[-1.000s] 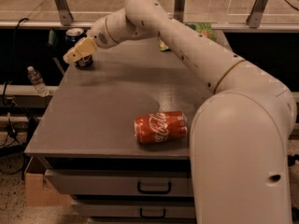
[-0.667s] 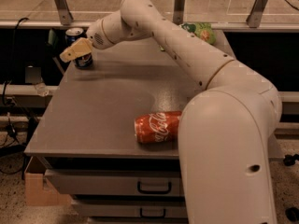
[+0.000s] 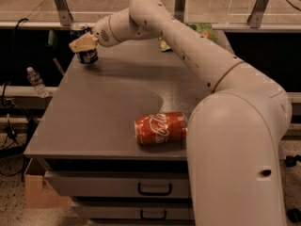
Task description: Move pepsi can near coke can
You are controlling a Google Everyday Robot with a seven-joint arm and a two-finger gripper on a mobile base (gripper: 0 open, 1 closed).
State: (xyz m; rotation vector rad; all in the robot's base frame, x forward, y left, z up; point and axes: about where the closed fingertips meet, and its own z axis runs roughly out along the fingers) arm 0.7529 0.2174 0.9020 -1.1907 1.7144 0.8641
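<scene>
Grasp stage: my hand (image 3: 83, 43) is at the pepsi can (image 3: 88, 57) on the table (image 3: 108, 102), far left corner; I cannot tell if it grips. Next, I judge, comes the carry to the coke can (image 3: 161, 127) lying near the front.

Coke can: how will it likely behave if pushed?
The coke can lies on its side, so a push would probably roll it. Near the table edge, it might fall off. The tool is at the pepsi can, far corner.

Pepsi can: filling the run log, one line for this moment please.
gripper at pepsi can, far left table corner | coke can on its side, front edge | cans apart
</scene>
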